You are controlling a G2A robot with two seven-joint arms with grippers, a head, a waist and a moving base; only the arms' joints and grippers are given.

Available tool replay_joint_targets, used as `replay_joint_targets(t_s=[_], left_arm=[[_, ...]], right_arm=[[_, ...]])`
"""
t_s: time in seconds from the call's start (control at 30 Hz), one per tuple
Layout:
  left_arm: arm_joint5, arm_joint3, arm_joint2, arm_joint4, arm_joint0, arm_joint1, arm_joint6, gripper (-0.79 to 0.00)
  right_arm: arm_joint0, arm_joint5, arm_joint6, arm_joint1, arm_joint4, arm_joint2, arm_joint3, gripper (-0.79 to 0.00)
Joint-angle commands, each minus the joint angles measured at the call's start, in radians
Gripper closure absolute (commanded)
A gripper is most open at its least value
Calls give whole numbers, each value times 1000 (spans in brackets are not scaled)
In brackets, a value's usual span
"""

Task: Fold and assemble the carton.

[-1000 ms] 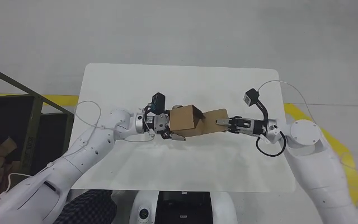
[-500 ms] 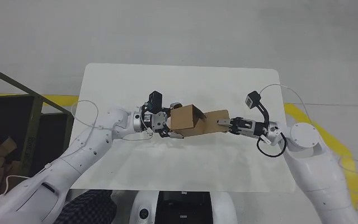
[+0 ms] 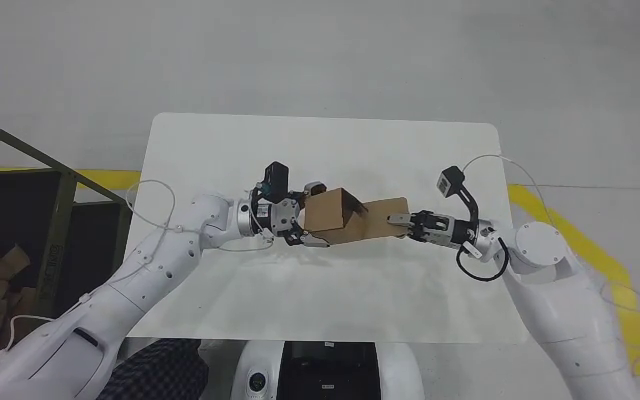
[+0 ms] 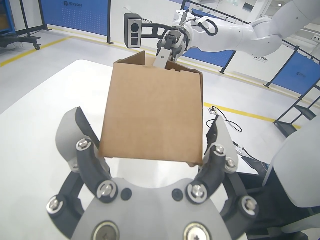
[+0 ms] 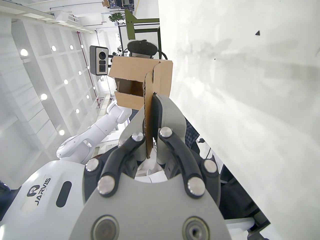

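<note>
White table [image 3: 200, 150] on a grey floor is the work surface. A dark green rack [image 3: 45, 205] stands off its left edge.

1. Left gripper [image 3: 297, 222]: positioned at the table centre, left of the workpiece. The jaws are spread wide and straddle the carton [image 3: 332, 212] across its full width. In the left wrist view, the pads only flank the 2 near corners of the cardboard, so the jaws are judged not to be clamping the body.

2. Carton: located at mid-table between the 2 grippers. The body stands opened into a rectangular tube with 4 walls squared up. In the right wrist view, the end facing the right arm is open and the hollow interior shows. The carton is held well above the table.

3. Flap [image 3: 380, 218]: 1 long panel extends flat from the open end toward the right, unfolded.

4. Right gripper [image 3: 408, 222]: positioned just right of the carton. The jaws are clenched on the outer edge of the flap, with the cardboard pinched edge-on between both pads.

Progress assessment: erection of the body appears complete. Closure of the right-hand end is not yet done: the long flap requires folding inward, along with any side flaps. The condition of the end toward the left gripper cannot be determined. Overall, the task is judged to be roughly at mid-stage.
</note>
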Motion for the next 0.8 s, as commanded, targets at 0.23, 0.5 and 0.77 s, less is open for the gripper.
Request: replay_joint_targets(t_s=[0.23, 0.5, 0.77], left_arm=[[0, 4, 30, -60, -16, 2, -7, -425], [0, 9, 48, -79, -27, 11, -3, -406], [0, 15, 54, -74, -32, 19, 12, -416]], right_arm=[[3, -12, -3, -1, 6, -2, 4, 0], [5, -18, -11, -2, 9, -6, 9, -37], [-10, -57, -6, -5, 99, 15, 33, -785]])
